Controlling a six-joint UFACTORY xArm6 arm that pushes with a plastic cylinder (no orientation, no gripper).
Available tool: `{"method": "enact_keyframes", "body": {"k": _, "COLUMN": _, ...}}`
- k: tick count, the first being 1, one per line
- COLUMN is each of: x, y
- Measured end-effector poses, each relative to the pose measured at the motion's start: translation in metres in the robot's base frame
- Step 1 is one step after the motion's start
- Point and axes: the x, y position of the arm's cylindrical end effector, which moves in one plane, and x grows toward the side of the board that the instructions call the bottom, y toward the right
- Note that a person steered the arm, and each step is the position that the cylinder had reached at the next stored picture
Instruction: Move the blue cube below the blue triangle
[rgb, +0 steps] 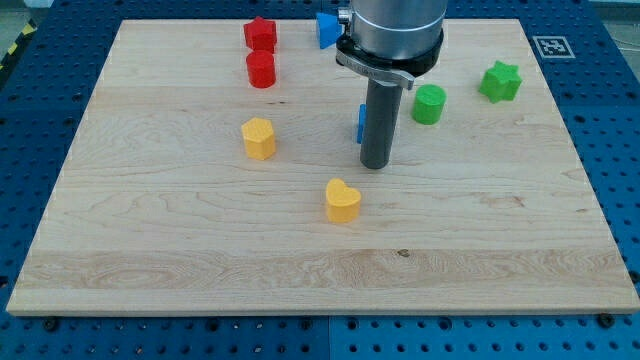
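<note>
The blue cube (360, 122) sits near the board's middle, mostly hidden behind my rod; only a thin blue sliver shows at the rod's left side. My tip (375, 165) rests on the board just in front of and right of the cube, touching or nearly touching it. The blue triangle (325, 29) lies at the view's top edge of the board, above and a little left of the cube, partly covered by the arm's body.
A red star (260, 33) and a red cylinder (261, 70) stand at the top left. A yellow block (258, 138) and a yellow heart (342, 201) lie left and below. A green cylinder (429, 104) and a green star (500, 81) are at the right.
</note>
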Motion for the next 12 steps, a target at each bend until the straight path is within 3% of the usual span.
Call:
{"method": "enact_keyframes", "body": {"k": 3, "x": -0.01, "y": 0.001}}
{"method": "enact_keyframes", "body": {"k": 6, "x": -0.098, "y": 0.006}}
{"method": "enact_keyframes", "body": {"k": 12, "x": -0.13, "y": -0.017}}
